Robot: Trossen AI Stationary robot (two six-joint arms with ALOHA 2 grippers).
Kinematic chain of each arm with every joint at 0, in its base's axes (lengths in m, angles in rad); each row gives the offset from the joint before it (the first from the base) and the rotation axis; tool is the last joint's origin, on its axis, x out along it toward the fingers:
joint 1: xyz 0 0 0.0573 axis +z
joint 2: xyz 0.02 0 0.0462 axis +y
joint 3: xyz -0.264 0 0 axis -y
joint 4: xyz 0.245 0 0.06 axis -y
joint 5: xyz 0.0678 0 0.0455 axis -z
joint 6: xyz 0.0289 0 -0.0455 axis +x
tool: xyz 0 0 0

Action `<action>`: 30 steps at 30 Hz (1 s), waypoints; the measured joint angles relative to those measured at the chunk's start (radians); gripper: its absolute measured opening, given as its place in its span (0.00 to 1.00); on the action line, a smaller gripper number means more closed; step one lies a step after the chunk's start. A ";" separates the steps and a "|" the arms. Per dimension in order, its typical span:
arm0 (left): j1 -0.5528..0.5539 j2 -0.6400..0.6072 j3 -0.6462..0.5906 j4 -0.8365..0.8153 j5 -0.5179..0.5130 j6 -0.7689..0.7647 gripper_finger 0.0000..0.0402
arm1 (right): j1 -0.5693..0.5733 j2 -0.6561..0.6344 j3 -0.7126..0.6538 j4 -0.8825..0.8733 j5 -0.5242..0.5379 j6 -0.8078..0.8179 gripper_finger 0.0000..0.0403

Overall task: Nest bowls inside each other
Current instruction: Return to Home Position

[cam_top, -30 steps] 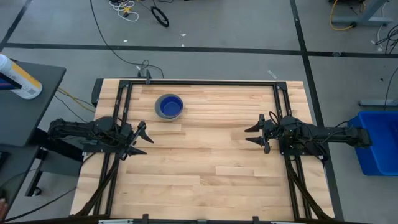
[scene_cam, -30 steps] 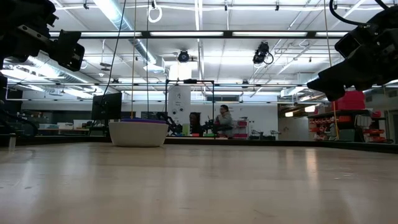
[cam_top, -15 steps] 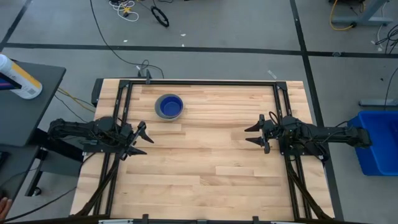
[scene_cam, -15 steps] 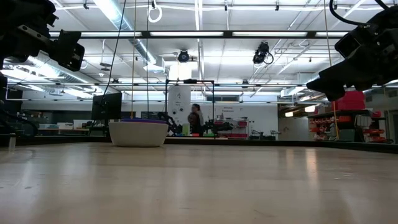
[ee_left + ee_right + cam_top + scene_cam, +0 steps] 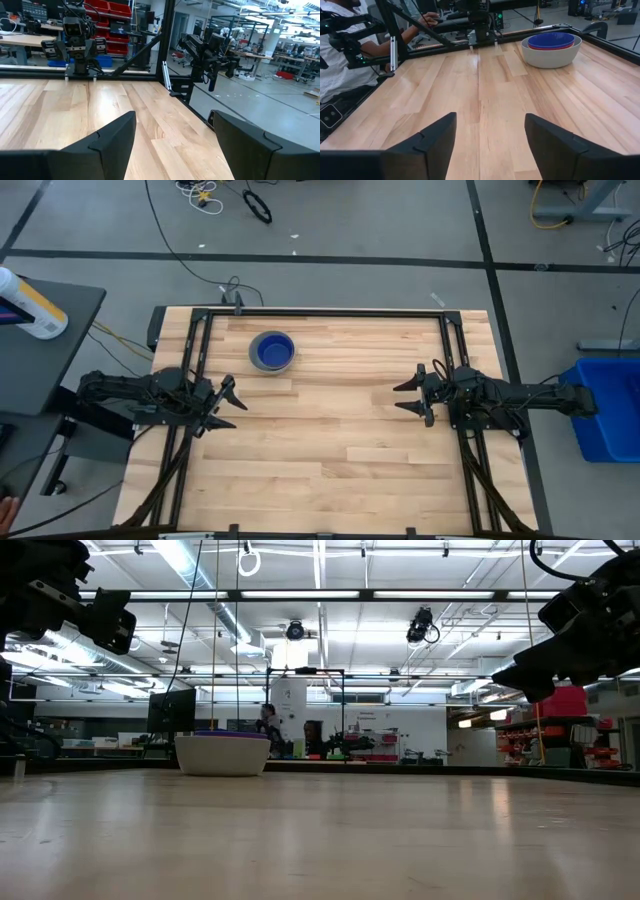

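Near the far edge of the surface (image 5: 330, 450), on the left arm's side, the bowls (image 5: 271, 351) sit nested and unmoved — left gripper (image 5: 230, 404) and right gripper (image 5: 400, 397) hang open, well clear, so nesting looks finished.

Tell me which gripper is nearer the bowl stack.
Left. The left gripper hangs diagonally beside the bowl stack, a short way off; the right gripper hangs much farther away on the stack's other side.

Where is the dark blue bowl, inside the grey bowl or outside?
Inside: the dark blue bowl sits in the grey bowl, a red rim between them.
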 joint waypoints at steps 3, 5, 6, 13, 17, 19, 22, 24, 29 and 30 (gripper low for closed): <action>0.000 0.000 0.000 0.000 0.000 0.000 0.69 | 0.000 0.000 0.000 0.000 0.000 0.000 0.62; 0.000 0.000 0.000 0.000 0.000 0.000 0.69 | 0.000 0.000 0.000 0.000 0.000 0.000 0.63; 0.000 0.000 0.000 0.000 0.000 0.000 0.69 | 0.000 0.000 0.000 0.000 0.000 0.000 0.63; 0.000 0.000 0.000 0.000 0.000 0.000 0.69 | 0.000 0.000 0.000 0.000 0.000 0.000 0.66; 0.000 0.000 0.000 0.000 0.000 0.000 0.69 | 0.000 0.000 0.000 0.000 0.000 0.000 0.67; 0.000 0.000 0.000 0.000 0.000 0.000 0.69 | 0.000 0.000 0.000 0.000 0.000 0.000 0.67; 0.000 0.000 0.000 0.000 0.000 0.000 0.69 | 0.000 0.000 0.000 0.000 0.000 0.000 0.68; 0.000 0.000 0.000 0.000 0.000 0.000 0.69 | 0.000 0.000 0.000 0.000 0.000 0.000 0.68; 0.000 0.000 0.000 0.000 0.000 0.000 0.69 | 0.000 0.000 0.000 0.000 0.000 0.000 0.68; 0.000 0.000 0.000 0.000 0.000 0.000 0.69 | 0.000 0.000 0.000 0.000 0.000 0.000 0.67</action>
